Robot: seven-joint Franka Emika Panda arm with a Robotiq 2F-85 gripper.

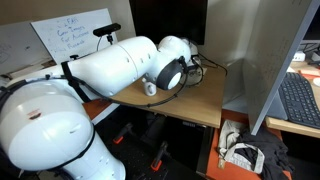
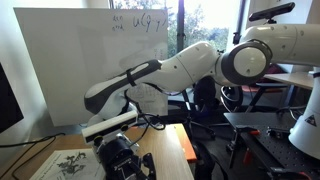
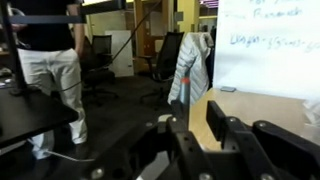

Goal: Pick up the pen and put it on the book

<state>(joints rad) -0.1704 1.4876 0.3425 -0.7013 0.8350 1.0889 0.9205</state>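
Observation:
My gripper (image 3: 193, 128) fills the lower wrist view. Its two black fingers stand apart with bare wooden table (image 3: 250, 112) between them, and nothing sits between the jaws. In an exterior view the gripper (image 2: 120, 152) hangs low over the table edge (image 2: 182, 150), beside a white open book or printed sheet (image 2: 58, 166) at the lower left. I cannot make out the pen in any view. In an exterior view the white arm (image 1: 120, 65) hides the gripper.
A whiteboard (image 2: 95, 60) stands behind the table. A small dark object (image 3: 228, 89) lies far on the tabletop. A chair with a jacket (image 3: 190, 65) and a standing person (image 3: 50, 70) are beyond the table. A grey partition (image 1: 265, 60) and keyboard (image 1: 300, 100) sit to one side.

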